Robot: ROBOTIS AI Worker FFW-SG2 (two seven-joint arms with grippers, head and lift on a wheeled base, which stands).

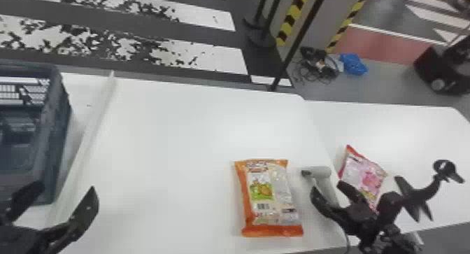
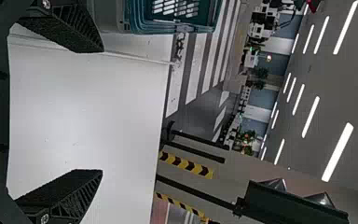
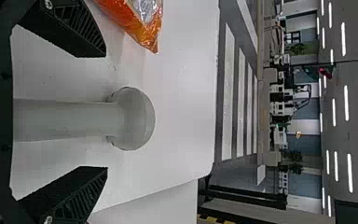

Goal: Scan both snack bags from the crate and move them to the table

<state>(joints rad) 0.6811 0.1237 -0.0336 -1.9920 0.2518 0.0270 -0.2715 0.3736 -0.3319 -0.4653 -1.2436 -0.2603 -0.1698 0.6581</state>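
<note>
A: "We log the left tool (image 1: 64,188), eight o'clock, and right tool (image 1: 328,188), four o'clock: fingers apart, a grey T-shaped scanner (image 1: 320,172) between the right's."

B: "Orange-edged plastic snack bag (image 1: 269,197): white tabletop (image 1: 168,148), five o'clock. Pink plastic snack bag (image 1: 365,176): adjoining tabletop (image 1: 402,131), four o'clock."

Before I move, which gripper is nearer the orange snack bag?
Right: the right gripper is just right of the bag, at the scanner; the left gripper is well off left.
</note>
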